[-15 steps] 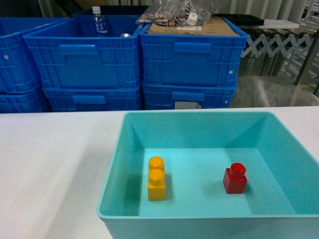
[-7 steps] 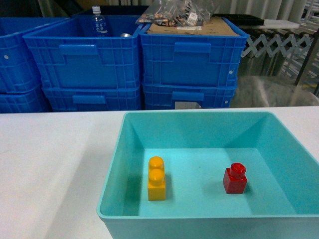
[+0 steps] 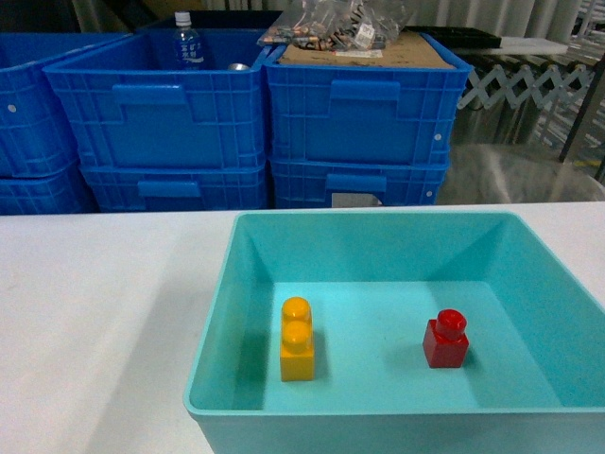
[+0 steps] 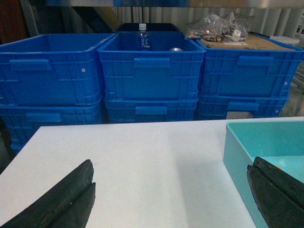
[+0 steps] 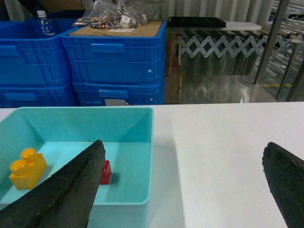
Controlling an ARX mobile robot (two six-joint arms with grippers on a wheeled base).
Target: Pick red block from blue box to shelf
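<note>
The red block (image 3: 446, 339) stands with its stud up on the floor of the blue box (image 3: 213, 350), right of centre. In the right wrist view only a corner of the red block (image 5: 106, 172) shows behind the left finger. My right gripper (image 5: 183, 152) is open, to the right of the blue box (image 5: 145, 142) and above the table. My left gripper (image 4: 171, 166) is open over the table, left of the blue box (image 4: 235, 152). Neither gripper appears in the head view. Silvery steel uprights (image 5: 273, 38) stand far right; I cannot tell whether they are the shelf.
A yellow two-stud brick (image 3: 297, 339) stands in the box's left half. Dark blue ribbed crates (image 3: 359, 123) are stacked behind the white table (image 3: 95, 312); one holds a bottle (image 3: 188, 43), another bags on cardboard (image 3: 364, 43). A lattice conveyor (image 5: 218, 45) is at the back right.
</note>
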